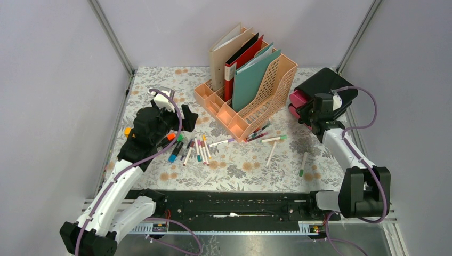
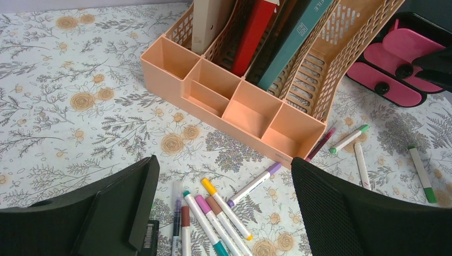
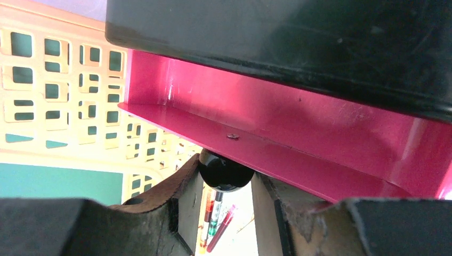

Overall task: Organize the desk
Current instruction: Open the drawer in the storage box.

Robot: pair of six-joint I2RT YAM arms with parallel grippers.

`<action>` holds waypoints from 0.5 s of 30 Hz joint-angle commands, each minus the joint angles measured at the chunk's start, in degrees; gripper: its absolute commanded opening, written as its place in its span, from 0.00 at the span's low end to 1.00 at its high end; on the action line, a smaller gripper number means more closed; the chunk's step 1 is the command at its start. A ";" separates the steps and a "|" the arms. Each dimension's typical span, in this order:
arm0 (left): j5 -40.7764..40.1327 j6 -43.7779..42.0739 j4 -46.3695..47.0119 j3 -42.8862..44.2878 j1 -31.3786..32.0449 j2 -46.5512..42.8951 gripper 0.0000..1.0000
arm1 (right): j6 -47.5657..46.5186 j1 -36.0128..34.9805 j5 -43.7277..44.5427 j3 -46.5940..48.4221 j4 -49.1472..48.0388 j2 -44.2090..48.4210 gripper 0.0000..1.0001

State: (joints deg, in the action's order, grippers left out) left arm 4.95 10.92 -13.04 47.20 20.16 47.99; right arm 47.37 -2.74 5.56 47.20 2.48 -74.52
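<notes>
Two slim robot arms, the left arm (image 1: 114,186) and the right arm (image 1: 341,146), have white tubular links and chunky black joint housings. A thin purple cable (image 1: 376,111) loops along each. The matte black wedge-shaped fingers (image 2: 368,213) have finely cross-hatched pads.

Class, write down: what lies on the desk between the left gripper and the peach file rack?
Left wrist view: ahead of the left gripper lie loose markers, a purple-capped one nearest the rack, then bare desk cloth.
</notes>
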 commanded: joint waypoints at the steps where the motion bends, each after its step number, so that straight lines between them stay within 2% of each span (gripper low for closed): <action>1: 0.77 -0.11 2.75 -0.09 -0.30 -1.40 0.99 | -1.44 -0.58 -9.91 -0.15 -5.49 -0.47 0.00; 5: 0.85 -0.11 2.75 -0.09 -0.39 -1.34 0.99 | -2.34 -0.52 -12.86 0.16 -4.34 0.16 0.04; 8: 1.02 -0.02 2.76 -0.09 -0.47 -1.28 0.99 | -4.44 -0.52 -15.27 0.55 -4.01 0.77 0.13; 12: 1.03 -0.02 2.75 -0.09 -0.60 -1.17 0.99 | -7.23 -0.55 -18.15 1.30 -3.36 1.04 0.42; 14: 0.94 -0.02 2.75 -0.09 -0.56 -1.06 0.99 | -8.87 -0.59 -19.96 1.53 -3.19 1.13 0.53; 15: 0.94 -0.02 2.75 -0.13 -0.56 -1.08 0.99 | -9.70 -0.56 -20.92 1.70 -3.11 1.13 0.55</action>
State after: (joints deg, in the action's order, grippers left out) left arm 5.37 10.94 -13.02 47.20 19.94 47.59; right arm 41.60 -2.44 -4.32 47.00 1.39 -74.61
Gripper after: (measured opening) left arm 0.987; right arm 0.502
